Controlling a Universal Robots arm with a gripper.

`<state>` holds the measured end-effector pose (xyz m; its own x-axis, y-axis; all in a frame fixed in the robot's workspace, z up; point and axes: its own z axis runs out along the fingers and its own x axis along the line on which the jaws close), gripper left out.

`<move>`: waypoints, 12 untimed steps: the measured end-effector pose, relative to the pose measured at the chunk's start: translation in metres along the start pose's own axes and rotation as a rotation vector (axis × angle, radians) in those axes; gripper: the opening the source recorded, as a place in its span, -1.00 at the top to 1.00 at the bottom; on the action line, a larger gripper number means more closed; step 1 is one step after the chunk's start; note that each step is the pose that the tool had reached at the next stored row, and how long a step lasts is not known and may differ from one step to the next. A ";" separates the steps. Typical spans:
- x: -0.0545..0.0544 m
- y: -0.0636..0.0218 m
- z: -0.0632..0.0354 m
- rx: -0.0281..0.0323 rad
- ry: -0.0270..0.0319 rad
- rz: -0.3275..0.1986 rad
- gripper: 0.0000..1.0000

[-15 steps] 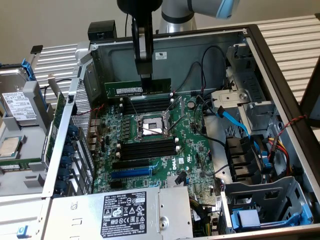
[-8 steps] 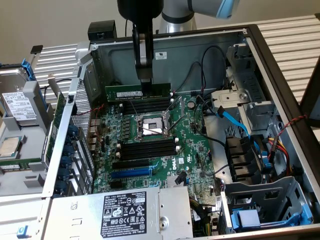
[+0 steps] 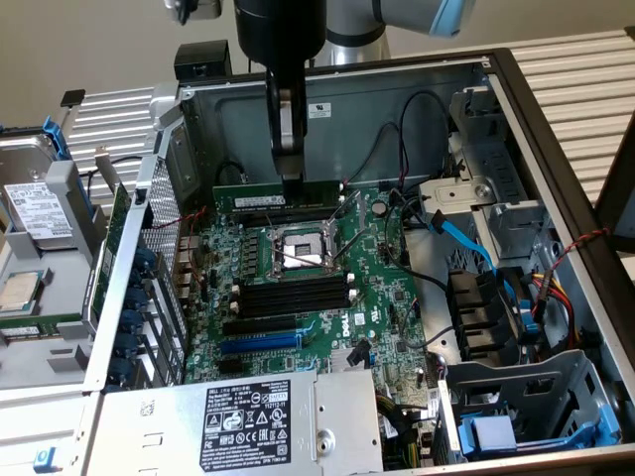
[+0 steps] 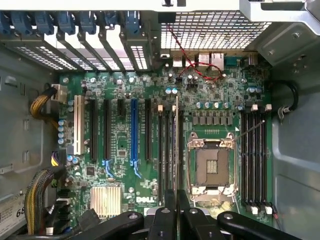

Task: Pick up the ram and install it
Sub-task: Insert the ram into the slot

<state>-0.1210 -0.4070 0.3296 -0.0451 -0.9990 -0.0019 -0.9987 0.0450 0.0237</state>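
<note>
And here's the gripper [image 3: 291, 177]: matte black throughout, with slim flat fingers [image 3: 285, 119] that carry a pale metal strip along the inner face. Directly above the gripper sits a fat black cylindrical housing [image 3: 281, 30]. Above the gripper toward the exterior view's right is a silver-grey arm joint [image 3: 352, 28], capped by a light-blue ring [image 3: 448, 15]. Close in at the gripper's base, black linkage bars [image 4: 120, 224] fan outward, each pinned by a round silvery pivot screw [image 4: 133, 216].
</note>
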 end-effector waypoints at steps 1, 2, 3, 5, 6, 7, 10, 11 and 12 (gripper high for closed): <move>0.000 0.0000 0.0018 0.0006 0.0000 0.000 0.74; 0.001 -0.0001 0.0035 0.0017 0.0000 0.000 0.74; 0.001 -0.0001 0.0053 0.0023 -0.0001 0.000 0.74; 0.001 -0.0003 0.0089 0.0037 -0.0001 0.000 0.74; 0.001 -0.0004 0.0107 0.0043 -0.0001 0.000 0.74; 0.001 -0.0004 0.0123 0.0046 -0.0002 0.000 0.74; 0.001 -0.0004 0.0159 0.0046 -0.0001 0.000 0.74; 0.001 -0.0005 0.0173 0.0047 -0.0002 0.000 0.74; 0.001 -0.0005 0.0185 0.0047 -0.0002 0.000 0.74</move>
<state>-0.1210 -0.4076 0.3111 -0.0450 -0.9990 -0.0021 -0.9988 0.0449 0.0191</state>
